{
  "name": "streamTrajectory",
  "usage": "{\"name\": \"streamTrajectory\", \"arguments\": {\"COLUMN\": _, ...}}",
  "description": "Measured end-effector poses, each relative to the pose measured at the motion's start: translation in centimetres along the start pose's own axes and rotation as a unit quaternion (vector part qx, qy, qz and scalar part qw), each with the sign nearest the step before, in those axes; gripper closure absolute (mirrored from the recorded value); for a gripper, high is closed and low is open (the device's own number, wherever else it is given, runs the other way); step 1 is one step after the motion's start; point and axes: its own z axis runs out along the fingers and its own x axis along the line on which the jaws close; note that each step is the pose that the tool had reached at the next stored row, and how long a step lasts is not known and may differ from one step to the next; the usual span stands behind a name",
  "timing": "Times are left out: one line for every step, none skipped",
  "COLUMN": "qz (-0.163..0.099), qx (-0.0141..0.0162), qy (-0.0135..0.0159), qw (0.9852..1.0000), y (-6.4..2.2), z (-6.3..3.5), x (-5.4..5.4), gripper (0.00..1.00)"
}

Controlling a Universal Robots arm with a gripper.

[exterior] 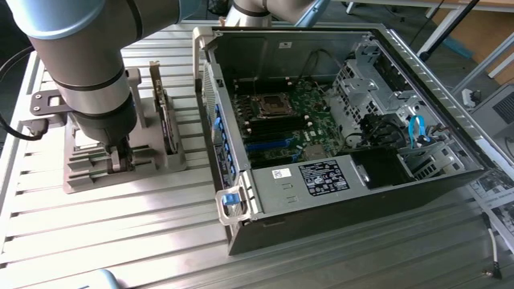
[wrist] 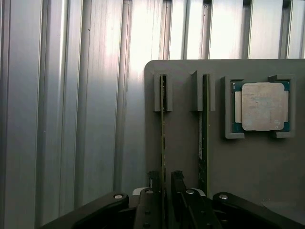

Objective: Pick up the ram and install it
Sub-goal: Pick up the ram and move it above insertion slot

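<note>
— Where's the ram (wrist: pixel 163 138)?
— In the edge-most slot of the holder (wrist: pixel 181 143), my released jaws straddling it.
— Room?
— Bare bench (wrist: pixel 71 119) past the holder's edge; second stick (wrist: pixel 204 119) close on the other side, processor (wrist: pixel 261 106) beyond that.

This is a robotics lab or workshop bench. An industrial robot arm (exterior: pixel 88 60) at the upper left of the exterior view stands over a ribbed aluminium table (exterior: pixel 120 241), and an opened desktop computer case (exterior: pixel 337 208) fills the centre and right, its motherboard (exterior: pixel 289 129) bare. A grey moulded parts holder (exterior: pixel 88 174) sits at the left, and metal struts (exterior: pixel 484 71) of other equipment crowd the upper right corner.
</note>
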Motion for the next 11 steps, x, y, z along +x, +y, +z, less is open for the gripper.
{"name": "streamTrajectory", "arguments": {"qz": 0.000, "qx": 0.0000, "qy": 0.0000, "qw": 1.0000, "y": 0.00, "z": 0.00, "x": 0.00, "gripper": 0.76}}
{"name": "streamTrajectory", "arguments": {"qz": 0.000, "qx": 0.0000, "qy": 0.0000, "qw": 1.0000, "y": 0.00, "z": 0.00, "x": 0.00, "gripper": 0.76}}
{"name": "streamTrajectory", "arguments": {"qz": 0.000, "qx": 0.0000, "qy": 0.0000, "qw": 1.0000, "y": 0.00, "z": 0.00, "x": 0.00, "gripper": 0.76}}
{"name": "streamTrajectory", "arguments": {"qz": 0.000, "qx": 0.0000, "qy": 0.0000, "qw": 1.0000, "y": -0.01, "z": 0.00, "x": 0.00, "gripper": 0.76}}
{"name": "streamTrajectory", "arguments": {"qz": 0.000, "qx": 0.0000, "qy": 0.0000, "qw": 1.0000, "y": 0.00, "z": 0.00, "x": 0.00, "gripper": 0.76}}
{"name": "streamTrajectory", "arguments": {"qz": 0.000, "qx": 0.0000, "qy": 0.0000, "qw": 1.0000, "y": 0.00, "z": 0.00, "x": 0.00, "gripper": 0.76}}
{"name": "streamTrajectory", "arguments": {"qz": 0.000, "qx": 0.0000, "qy": 0.0000, "qw": 1.0000, "y": -0.01, "z": 0.00, "x": 0.00, "gripper": 0.76}}
{"name": "streamTrajectory", "arguments": {"qz": 0.000, "qx": 0.0000, "qy": 0.0000, "qw": 1.0000, "y": -0.01, "z": 0.00, "x": 0.00, "gripper": 0.76}}
{"name": "streamTrajectory", "arguments": {"qz": 0.000, "qx": 0.0000, "qy": 0.0000, "qw": 1.0000, "y": -0.01, "z": 0.00, "x": 0.00, "gripper": 0.76}}
{"name": "streamTrajectory", "arguments": {"qz": 0.000, "qx": 0.0000, "qy": 0.0000, "qw": 1.0000, "y": -0.01, "z": 0.00, "x": 0.00, "gripper": 0.76}}
{"name": "streamTrajectory", "arguments": {"qz": 0.000, "qx": 0.0000, "qy": 0.0000, "qw": 1.0000, "y": -0.01, "z": 0.00, "x": 0.00, "gripper": 0.77}}
